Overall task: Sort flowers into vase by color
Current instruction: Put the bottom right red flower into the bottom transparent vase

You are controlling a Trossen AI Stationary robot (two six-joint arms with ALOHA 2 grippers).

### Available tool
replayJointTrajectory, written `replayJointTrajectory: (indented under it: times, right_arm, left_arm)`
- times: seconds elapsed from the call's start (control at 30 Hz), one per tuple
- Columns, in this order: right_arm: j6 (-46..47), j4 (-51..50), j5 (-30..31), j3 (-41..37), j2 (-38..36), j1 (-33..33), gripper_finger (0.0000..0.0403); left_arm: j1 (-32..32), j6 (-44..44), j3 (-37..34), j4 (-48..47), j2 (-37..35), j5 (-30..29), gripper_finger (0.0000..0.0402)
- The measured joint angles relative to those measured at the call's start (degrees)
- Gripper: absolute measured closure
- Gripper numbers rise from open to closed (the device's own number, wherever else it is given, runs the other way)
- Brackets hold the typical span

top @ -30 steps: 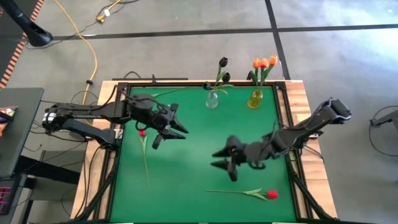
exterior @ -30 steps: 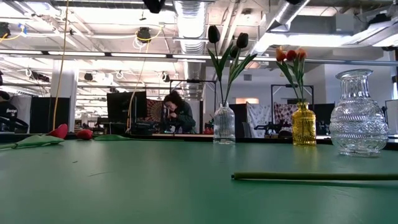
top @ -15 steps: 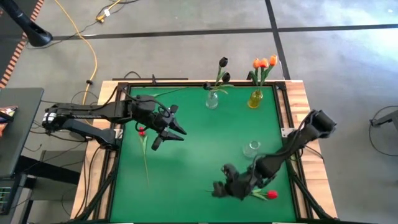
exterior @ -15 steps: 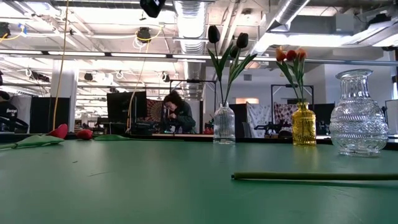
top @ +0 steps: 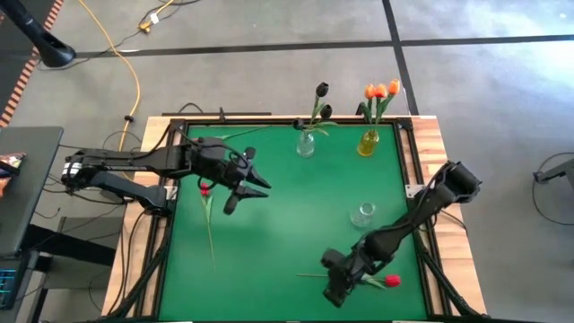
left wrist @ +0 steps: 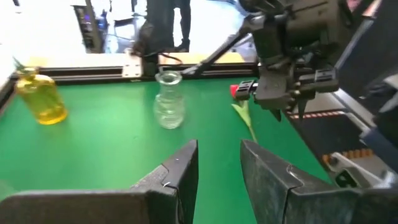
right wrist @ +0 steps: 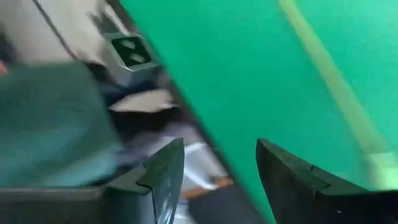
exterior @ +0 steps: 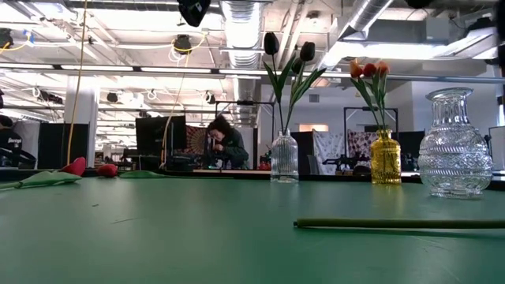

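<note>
A red tulip point(top: 392, 281) lies flat near the table's near edge, its stem point(top: 309, 276) pointing toward the left side. My right gripper point(top: 334, 289) is open and hovers at that stem point(right wrist: 329, 74); the right wrist view point(right wrist: 219, 149) is blurred. A second red tulip point(top: 204, 190) lies on the left part of the table, beside my open left gripper point(top: 249, 196), which hangs above the cloth point(left wrist: 219, 149). Near-black tulips stand in a clear vase point(top: 306, 144), and orange tulips stand in a yellow vase point(top: 369, 142).
An empty clear vase point(top: 362, 213) stands right of the table's middle, close to my right arm. A third red tulip point(top: 242, 133) lies along the far edge. The low view shows the near stem point(exterior: 394, 225) and all three vases point(exterior: 455, 142). A person point(exterior: 225, 142) sits far behind the table.
My right gripper has travelled from the middle of the table toward the near edge, dropping low over the lying red tulip's stem and turning as it went. It uncovered the empty clear vase. My left arm has kept still.
</note>
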Motion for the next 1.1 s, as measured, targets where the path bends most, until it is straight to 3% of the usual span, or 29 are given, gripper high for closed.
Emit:
replayJointTrajectory:
  times: [0.17,0.37,0.7,0.83,0.97,1.1]
  right_arm:
    - [-16.3,-8.06,0.03,-0.28,0.95,-0.12,0.0178]
    - [-28.14,-15.51,-0.07,-0.61,4.27,0.53,0.0178]
    - [-31.21,-16.88,-0.29,-0.63,9.24,1.01,0.0178]
    - [-29.88,-15.59,2.55,-0.39,11.11,2.16,0.018]
    - [-27.21,-15.86,4.7,-0.28,12.69,3.45,0.0216]
    - [-26.76,-17.72,8.67,0.1,12.85,5.11,0.0301]
  left_arm:
    - [0.0,-2.32,0.02,0.07,0.51,-3.04,0.0294]
    - [0.01,-6.25,0.01,-1.25,1.13,-4.59,0.0294]
    - [0.0,-9.7,0.02,-1.75,2.97,-4.7,0.0294]
    - [0.0,-9.73,0.02,-1.82,3.79,-4.69,0.0294]
    - [0.0,-10.07,0.02,-1.07,4.53,-4.62,0.0294]
    - [0.0,-9.67,0.02,-0.94,4.55,-4.6,0.0294]
